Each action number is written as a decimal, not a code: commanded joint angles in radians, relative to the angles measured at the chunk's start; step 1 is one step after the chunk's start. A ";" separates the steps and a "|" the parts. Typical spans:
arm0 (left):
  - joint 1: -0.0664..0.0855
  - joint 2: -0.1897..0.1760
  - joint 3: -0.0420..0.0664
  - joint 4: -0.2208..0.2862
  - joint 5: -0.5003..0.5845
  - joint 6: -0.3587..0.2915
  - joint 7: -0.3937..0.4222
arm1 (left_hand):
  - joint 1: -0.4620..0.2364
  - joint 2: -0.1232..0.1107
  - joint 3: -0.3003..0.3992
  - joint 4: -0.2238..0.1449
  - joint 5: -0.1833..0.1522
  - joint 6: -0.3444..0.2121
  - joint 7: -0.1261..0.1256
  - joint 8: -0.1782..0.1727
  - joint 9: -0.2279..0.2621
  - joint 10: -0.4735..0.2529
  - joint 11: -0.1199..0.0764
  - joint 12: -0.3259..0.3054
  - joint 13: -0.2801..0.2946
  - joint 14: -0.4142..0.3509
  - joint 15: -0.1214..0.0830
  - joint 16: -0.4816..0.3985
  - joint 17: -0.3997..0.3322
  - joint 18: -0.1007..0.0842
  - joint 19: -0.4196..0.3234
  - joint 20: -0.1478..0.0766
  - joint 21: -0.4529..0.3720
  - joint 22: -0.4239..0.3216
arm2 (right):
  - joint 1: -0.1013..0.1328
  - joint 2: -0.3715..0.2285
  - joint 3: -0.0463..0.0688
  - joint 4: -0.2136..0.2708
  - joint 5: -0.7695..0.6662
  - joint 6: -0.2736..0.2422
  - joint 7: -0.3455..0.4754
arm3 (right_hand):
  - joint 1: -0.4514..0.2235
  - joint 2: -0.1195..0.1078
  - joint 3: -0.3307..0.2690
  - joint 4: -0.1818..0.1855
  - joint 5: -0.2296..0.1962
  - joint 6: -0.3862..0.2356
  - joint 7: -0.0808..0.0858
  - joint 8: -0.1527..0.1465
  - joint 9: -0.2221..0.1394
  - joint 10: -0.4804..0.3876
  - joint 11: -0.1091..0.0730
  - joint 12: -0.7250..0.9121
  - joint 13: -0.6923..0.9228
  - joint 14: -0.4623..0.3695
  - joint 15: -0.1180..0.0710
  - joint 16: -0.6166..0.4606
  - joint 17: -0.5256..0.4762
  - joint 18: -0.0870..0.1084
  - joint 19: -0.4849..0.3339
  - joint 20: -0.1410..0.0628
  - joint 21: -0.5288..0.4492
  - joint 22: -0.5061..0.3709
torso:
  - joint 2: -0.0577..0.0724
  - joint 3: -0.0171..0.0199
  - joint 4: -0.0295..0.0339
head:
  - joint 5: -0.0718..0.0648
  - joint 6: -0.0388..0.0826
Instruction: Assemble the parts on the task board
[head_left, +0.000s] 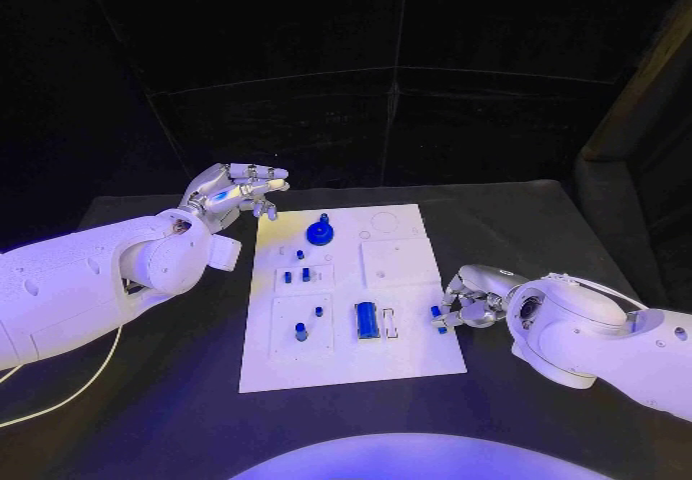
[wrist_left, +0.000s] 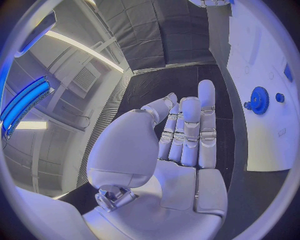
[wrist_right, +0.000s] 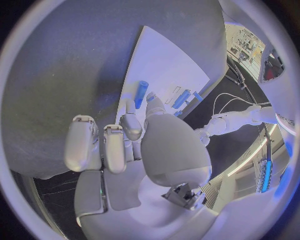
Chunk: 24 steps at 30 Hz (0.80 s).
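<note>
A: Status? Right hand (head_left: 470, 303) at board's (head_left: 346, 370) 3 o'clock edge, pinching a small blue peg (head_left: 437, 315).

B: Left hand (head_left: 231, 192) empty, fingers apart, 11 o'clock corner. Keep peg vertical, seat slowly.

Black table (head_left: 548, 225), matte dark top, dark backdrop behind it. White task board (head_left: 411, 365) lies flat on the table's middle, long side running away from the robot, near edge slightly skewed. Small blue parts (head_left: 368, 320) sit on the board. A pale cable (head_left: 65, 395) curves over the table's near left part, beside the board but apart from it.
</note>
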 joint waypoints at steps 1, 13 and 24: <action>0.001 -0.001 0.001 0.001 0.003 0.012 0.004 | -0.010 0.003 -0.006 0.001 0.004 -0.008 0.002 0.006 0.000 -0.004 0.000 0.001 0.001 -0.005 0.002 -0.004 -0.001 0.013 -0.004 0.000 -0.003 -0.001 | 0.000 0.007 0.000 -0.002 -0.049 0.049 -0.017 | 0.025 0.005 0.002 -0.012 0.002 0.009 -0.003 0.004 0.003 -0.004 -0.003 -0.006 -0.002 0.067 -0.003 -0.007 0.086 0.005 -0.001 0.003 -0.006 0.000 | 0.000 0.0001 0.0012 | 0.000 -0.001; 0.001 -0.002 0.000 0.002 0.003 0.015 0.003 | -0.008 0.004 -0.004 0.000 0.005 -0.009 0.002 0.007 0.000 -0.006 0.000 0.003 0.001 -0.007 0.002 -0.003 -0.002 0.013 -0.004 0.000 -0.004 -0.001 | -0.001 0.057 0.000 -0.022 -0.192 0.107 -0.056 | 0.128 0.041 0.033 -0.074 -0.054 0.012 -0.006 0.003 0.011 -0.004 -0.008 -0.012 -0.004 0.069 -0.007 -0.005 0.092 0.003 0.002 -0.002 -0.003 0.008 | -0.001 -0.0005 0.0004 | 0.001 -0.001; 0.001 -0.005 0.000 0.004 0.003 0.016 0.002 | -0.006 0.006 0.004 -0.005 0.035 -0.013 0.003 0.013 0.000 -0.012 0.001 0.012 0.001 -0.009 0.002 -0.001 -0.006 0.014 -0.005 -0.001 -0.004 -0.001 | -0.002 0.078 0.000 -0.022 -0.244 0.145 -0.084 | 0.142 0.045 0.055 -0.087 -0.089 0.010 -0.003 -0.007 0.008 -0.006 -0.006 -0.017 -0.006 0.069 -0.006 -0.005 0.094 0.002 0.003 -0.002 -0.003 0.010 | -0.001 -0.0008 0.0009 | 0.002 0.001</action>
